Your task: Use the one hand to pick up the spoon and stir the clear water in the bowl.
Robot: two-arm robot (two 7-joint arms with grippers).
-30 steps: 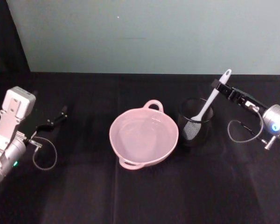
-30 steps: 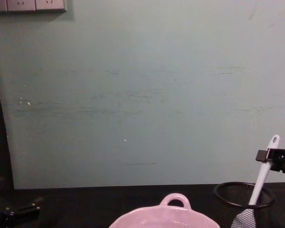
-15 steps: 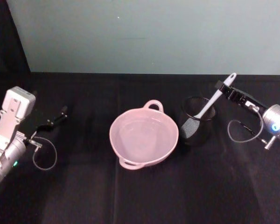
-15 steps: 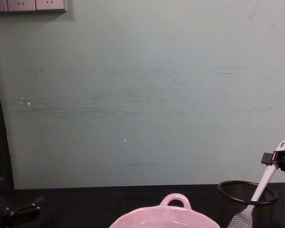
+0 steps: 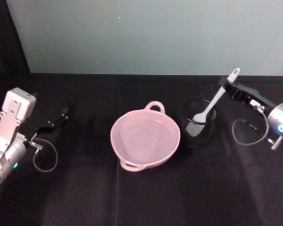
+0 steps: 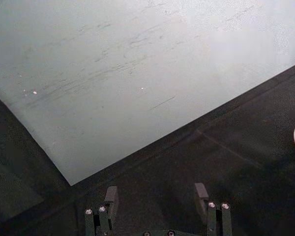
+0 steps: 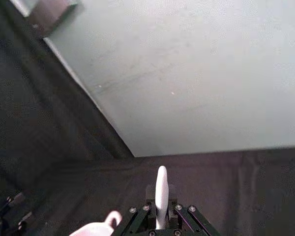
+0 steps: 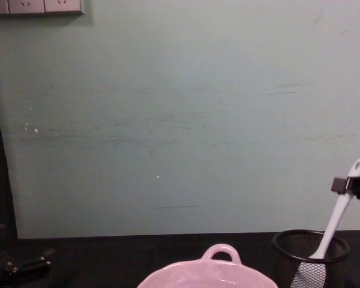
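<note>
Over the mesh cup (image 5: 198, 126), right pincer (image 5: 227, 86) clamps the spoon (image 5: 211, 106) near its handle tip; looks light, stiff, slick plastic, may pivot. Left pincer (image 6: 156, 194) parked left, released.

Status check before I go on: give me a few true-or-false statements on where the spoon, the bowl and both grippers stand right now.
1. The right gripper is shut on the spoon, high on its handle. True.
2. The spoon's blade is in the bowl. False: it sits inside the black mesh cup, beside the bowl.
3. The left gripper is open and holds nothing, off to the bowl's left. True.
4. The black mesh cup stands on the bowl's left. False: it stands on the bowl's right.
</note>
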